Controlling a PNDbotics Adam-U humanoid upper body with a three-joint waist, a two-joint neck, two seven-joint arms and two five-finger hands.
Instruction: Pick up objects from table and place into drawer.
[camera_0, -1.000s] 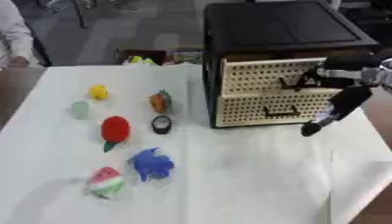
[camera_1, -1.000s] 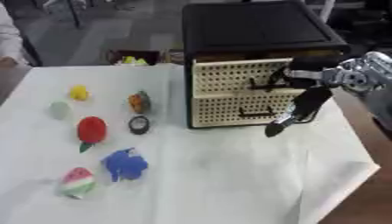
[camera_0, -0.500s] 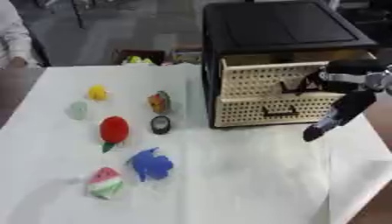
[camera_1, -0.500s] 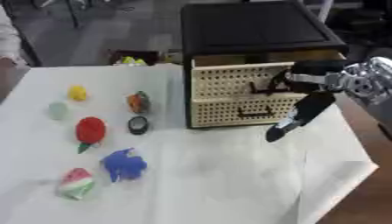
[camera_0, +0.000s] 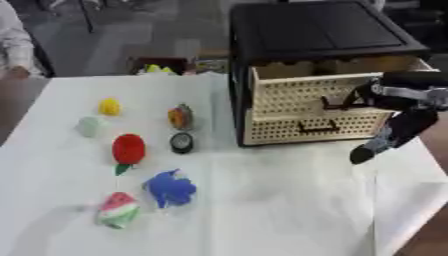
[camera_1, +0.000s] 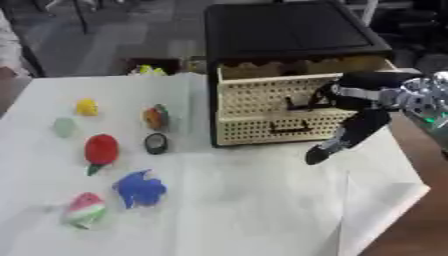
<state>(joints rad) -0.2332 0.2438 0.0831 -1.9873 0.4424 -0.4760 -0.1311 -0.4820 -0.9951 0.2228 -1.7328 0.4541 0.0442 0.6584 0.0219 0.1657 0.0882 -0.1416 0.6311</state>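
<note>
A black cabinet (camera_0: 319, 35) with two pale perforated drawers stands at the back right of the white table. Its top drawer (camera_0: 297, 92) is pulled out a little, leaving a gap at its top edge. My right hand (camera_1: 372, 95) is at the top drawer's dark handle (camera_1: 302, 103), fingers curled onto it, while one long black finger (camera_1: 346, 137) hangs down past the lower drawer (camera_0: 306, 129). To the left lie a yellow piece (camera_0: 109, 106), a pale green piece (camera_0: 89, 126), a red fruit (camera_0: 129, 149), an orange striped piece (camera_0: 181, 116), a black ring (camera_0: 182, 142), a blue toy (camera_0: 170, 187) and a watermelon slice (camera_0: 118, 209).
The white cloth (camera_0: 280, 210) ends in a folded corner at the lower right, with bare brown table beyond. Behind the table a dark box (camera_0: 157, 66) holds yellow-green things.
My right hand has moved right and toward me with the handle, and the top drawer has slid further out. The things on the cloth lie where they were.
</note>
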